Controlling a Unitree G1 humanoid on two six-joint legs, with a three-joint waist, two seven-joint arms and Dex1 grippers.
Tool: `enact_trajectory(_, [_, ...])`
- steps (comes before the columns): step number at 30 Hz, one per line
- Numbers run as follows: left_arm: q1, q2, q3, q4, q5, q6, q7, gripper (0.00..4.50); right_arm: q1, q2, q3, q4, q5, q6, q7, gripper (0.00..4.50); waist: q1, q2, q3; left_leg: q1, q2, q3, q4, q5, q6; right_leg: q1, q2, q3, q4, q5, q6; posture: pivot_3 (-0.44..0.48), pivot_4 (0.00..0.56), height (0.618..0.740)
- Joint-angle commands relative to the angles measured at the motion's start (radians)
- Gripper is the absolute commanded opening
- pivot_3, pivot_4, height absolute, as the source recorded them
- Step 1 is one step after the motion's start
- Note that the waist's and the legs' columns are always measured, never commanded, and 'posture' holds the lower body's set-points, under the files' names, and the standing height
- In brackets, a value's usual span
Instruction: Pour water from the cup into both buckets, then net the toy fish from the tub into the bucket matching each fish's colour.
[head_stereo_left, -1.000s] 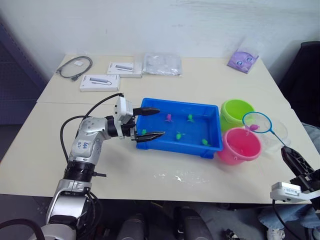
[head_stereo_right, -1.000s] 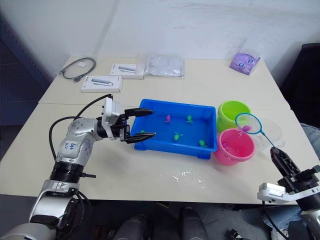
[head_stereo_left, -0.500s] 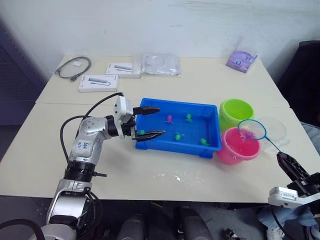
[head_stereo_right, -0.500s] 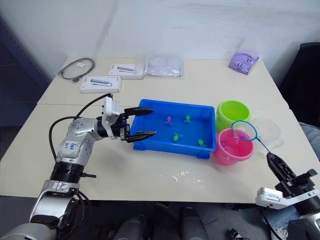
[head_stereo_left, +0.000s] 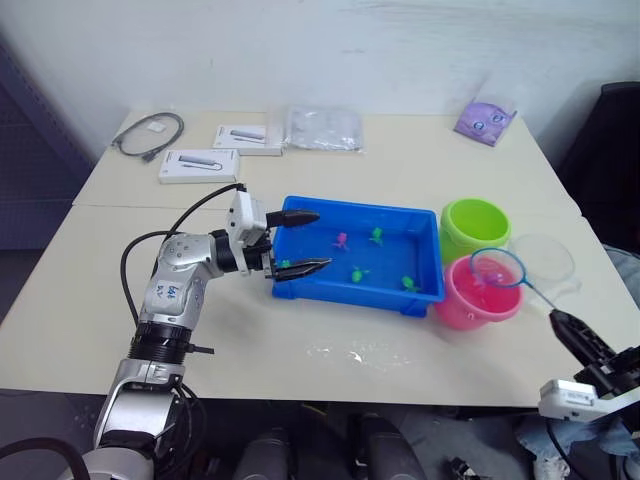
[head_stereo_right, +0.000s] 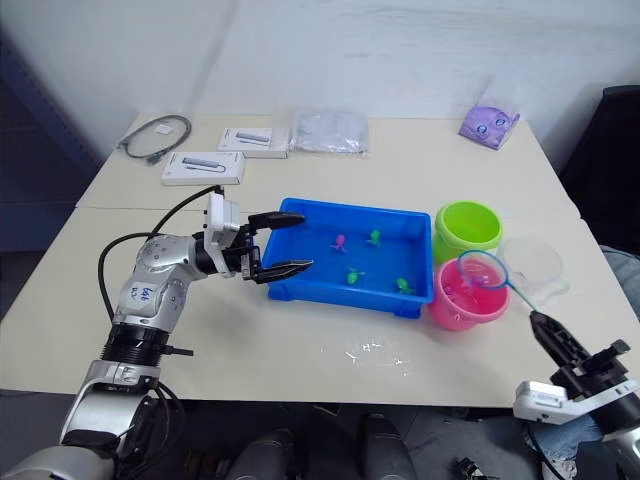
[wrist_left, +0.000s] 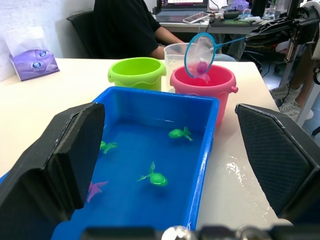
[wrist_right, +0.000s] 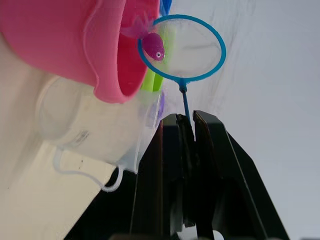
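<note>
I work from left to right. My left gripper (head_stereo_left: 298, 241) hangs at the near left end of the tub (head_stereo_left: 425, 262), its two black fingers spread wide with nothing between them; in the left wrist view one finger is over the water and the other is outside the rim, and I cannot tell if either touches the rim. In the tub I see green fish (wrist_left: 155, 177) and one pink fish (head_stereo_left: 340, 240) in the water.

Further right stand the green bucket (head_stereo_left: 476, 222) and, in front of it, the pink bucket (head_stereo_left: 463, 305), with the clear cup (head_stereo_left: 547, 262) just beside them.

The step in hand, as I judge it, is to drop the magenta fish (wrist_right: 153, 47) into the pink bucket. The net (wrist_right: 181, 48) hangs over this bucket with the fish in the mesh. To do it well, I should bring the hoop fully over the opening and turn the handle so the mesh faces down. The risk is that the fish falls outside the rim.

My right gripper (wrist_right: 186, 131) has its fingers pressed together on the thin handle of the net.
</note>
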Motion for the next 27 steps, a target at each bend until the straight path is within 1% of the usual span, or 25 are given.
enact_trajectory(1, [-0.009,-0.003,0.008,-0.023,-0.007,-0.012,0.003,4.49,-0.003,-0.019,-0.036,-0.016,0.026,0.003,-0.011,0.00,-0.001,0.000,0.000,0.000,0.000,0.000,0.000,0.000,0.000,0.000,0.000,0.000,0.000,0.000,0.000,0.000,0.150,0.740])
enact_trajectory(3, [-0.006,-0.001,0.004,-0.022,-0.004,-0.016,-0.001,4.49,-0.020,-0.006,-0.070,0.004,0.038,0.050,-0.018,0.00,0.000,0.000,0.000,0.000,0.000,0.000,0.000,0.000,0.000,0.000,0.000,0.000,0.000,0.000,0.000,0.000,0.150,0.740])
enact_trajectory(5, [-0.003,-0.007,0.011,-0.025,-0.010,-0.011,0.013,4.49,0.008,-0.018,-0.004,-0.038,0.032,-0.022,-0.003,0.00,0.001,0.000,0.000,0.000,0.000,0.000,0.000,0.000,0.000,0.000,0.000,0.000,0.000,0.000,0.000,0.000,0.150,0.740])
enact_trajectory(6, [-0.004,-0.006,0.008,-0.024,-0.007,-0.014,0.009,4.49,0.016,-0.017,-0.002,-0.047,0.031,-0.026,0.001,0.00,0.001,0.000,0.000,0.000,0.000,0.000,0.000,0.000,0.000,0.000,0.000,0.000,0.000,0.000,0.000,0.000,0.150,0.740])
enact_trajectory(8, [-0.005,-0.005,0.011,-0.021,-0.006,-0.018,0.011,4.49,-0.007,0.003,-0.061,-0.015,0.050,0.045,-0.008,0.00,0.001,0.000,0.000,0.000,0.000,-0.001,0.000,0.000,0.000,0.000,0.000,0.000,0.000,0.000,0.000,0.000,0.150,0.740])
enact_trajectory(9, [-0.004,-0.007,0.014,-0.022,-0.009,-0.017,0.018,4.49,-0.012,0.002,-0.071,-0.008,0.055,0.051,-0.010,0.00,0.001,0.000,0.000,0.000,0.000,0.000,0.000,0.000,0.000,0.000,0.000,0.000,0.000,0.000,0.000,0.000,0.150,0.740])
enact_trajectory(12, [0.001,-0.007,0.008,-0.022,-0.007,-0.020,0.010,4.49,0.034,-0.014,0.021,-0.085,0.030,-0.050,0.020,0.00,0.001,0.000,0.000,0.000,0.000,0.000,0.000,0.000,0.000,0.000,-0.001,0.000,0.000,0.000,0.000,0.000,0.150,0.740])
enact_trajectory(17, [-0.004,-0.009,0.016,-0.012,-0.008,-0.027,0.020,4.49,0.014,0.022,-0.063,-0.043,0.036,0.056,0.000,0.00,0.002,0.000,0.000,0.000,0.000,0.000,0.000,0.000,0.000,0.000,0.000,0.000,0.000,0.000,0.000,0.000,0.150,0.740])
enact_trajectory(21, [-0.003,-0.008,0.009,-0.011,-0.006,-0.030,0.014,4.49,0.023,0.019,-0.008,-0.084,0.037,0.011,0.023,0.00,0.001,0.000,0.000,0.000,0.000,0.000,0.000,0.000,0.001,0.000,0.000,0.000,0.000,0.000,0.001,0.000,0.150,0.740])
enact_trajectory(25, [-0.005,-0.009,0.012,-0.005,-0.007,-0.034,0.016,4.49,0.019,0.039,-0.035,-0.086,0.045,0.046,0.025,0.00,0.001,0.000,0.000,0.000,0.000,0.000,0.000,0.000,0.000,-0.001,0.000,0.000,0.000,0.000,0.000,0.000,0.150,0.740])
enact_trajectory(27, [-0.003,-0.009,0.011,-0.008,-0.006,-0.034,0.017,4.49,0.016,0.035,-0.050,-0.099,0.078,0.036,0.035,0.00,0.001,0.000,0.000,0.000,0.000,0.000,0.000,0.000,0.000,0.000,0.000,0.000,0.000,0.000,0.000,0.000,0.150,0.740])
